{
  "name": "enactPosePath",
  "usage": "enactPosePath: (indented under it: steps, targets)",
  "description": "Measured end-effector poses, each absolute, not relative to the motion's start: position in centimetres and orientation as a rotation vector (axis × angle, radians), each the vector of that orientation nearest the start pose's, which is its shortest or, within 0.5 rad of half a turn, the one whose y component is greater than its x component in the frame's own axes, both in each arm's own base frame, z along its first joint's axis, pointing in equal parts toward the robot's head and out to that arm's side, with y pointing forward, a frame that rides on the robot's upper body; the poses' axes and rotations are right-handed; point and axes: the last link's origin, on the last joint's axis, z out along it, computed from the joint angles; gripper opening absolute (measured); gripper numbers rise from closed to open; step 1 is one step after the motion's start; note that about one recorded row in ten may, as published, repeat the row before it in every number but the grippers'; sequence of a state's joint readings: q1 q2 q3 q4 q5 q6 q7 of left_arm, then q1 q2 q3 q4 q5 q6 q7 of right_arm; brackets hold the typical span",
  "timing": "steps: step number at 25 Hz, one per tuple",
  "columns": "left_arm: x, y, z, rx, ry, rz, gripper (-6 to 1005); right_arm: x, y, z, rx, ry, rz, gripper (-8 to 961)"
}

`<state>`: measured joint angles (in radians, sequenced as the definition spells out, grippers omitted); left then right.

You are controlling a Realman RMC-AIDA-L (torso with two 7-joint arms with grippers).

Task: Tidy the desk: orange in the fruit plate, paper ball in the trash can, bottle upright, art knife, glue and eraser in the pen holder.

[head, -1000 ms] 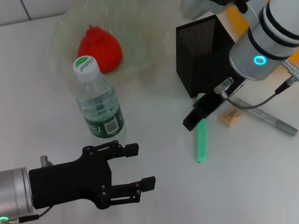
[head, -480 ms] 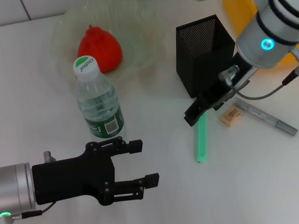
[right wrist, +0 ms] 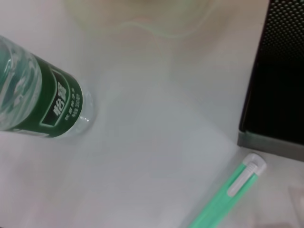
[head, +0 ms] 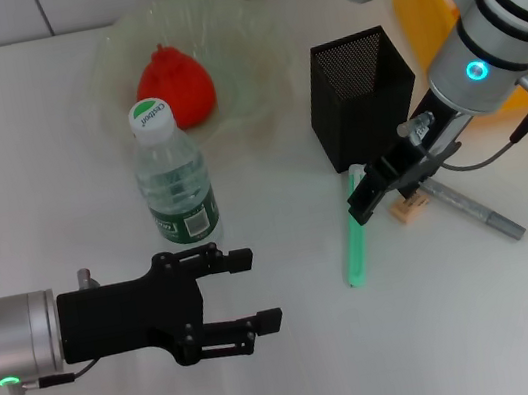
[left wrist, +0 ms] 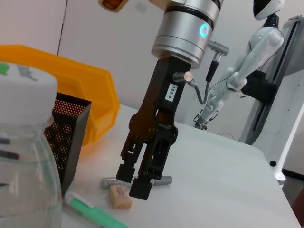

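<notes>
Beside the pen holder (head: 358,90), the right pincer (head: 377,195) is held slightly parted, empty, near the eraser (head: 407,206) for pickup.

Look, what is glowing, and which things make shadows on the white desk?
Head view: a cyan ring glows on the right arm and a green dot on the left arm; shadows on the plain white desk are faint. Right wrist view: the clear plastic water bottle with a dark green label throws a soft grey shadow beside its base. Left wrist view: the cyan light shows above the right gripper.
</notes>
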<state>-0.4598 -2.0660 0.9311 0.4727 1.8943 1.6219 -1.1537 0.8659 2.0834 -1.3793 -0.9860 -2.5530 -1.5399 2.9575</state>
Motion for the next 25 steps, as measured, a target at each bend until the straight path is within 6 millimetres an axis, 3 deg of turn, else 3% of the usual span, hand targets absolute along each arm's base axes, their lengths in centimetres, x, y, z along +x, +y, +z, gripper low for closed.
enactPosePath:
  steps: [25]
  targets:
    - [-27.5,27.0,-4.7,-2.938,-0.513,-0.769,813,15.8,39.0,-6.7,-2.396,1.357,-0.522,725]
